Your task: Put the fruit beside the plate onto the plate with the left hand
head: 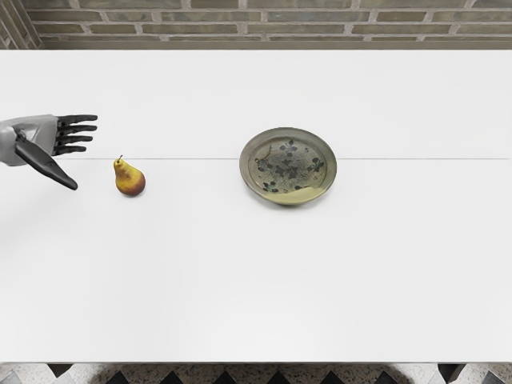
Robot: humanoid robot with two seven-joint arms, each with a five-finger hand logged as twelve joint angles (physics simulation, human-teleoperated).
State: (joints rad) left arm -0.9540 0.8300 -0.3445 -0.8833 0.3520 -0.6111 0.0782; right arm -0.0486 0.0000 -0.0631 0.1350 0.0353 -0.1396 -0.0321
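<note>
A yellow-red pear [128, 178] stands upright on the white table, left of centre. An olive-green plate [288, 166] with a dark floral pattern lies well to the pear's right, with nothing on it. My left hand [64, 148] comes in from the left edge and hovers just left of the pear, apart from it. Its dark fingers [78, 133] are spread straight and the thumb points down toward the pear; it holds nothing. The right arm does not show.
The white table [256, 280] spans nearly the whole view, with a thin seam running across at the pear's height. A brick wall [264, 20] stands behind the far edge, and checkered floor shows below the near edge.
</note>
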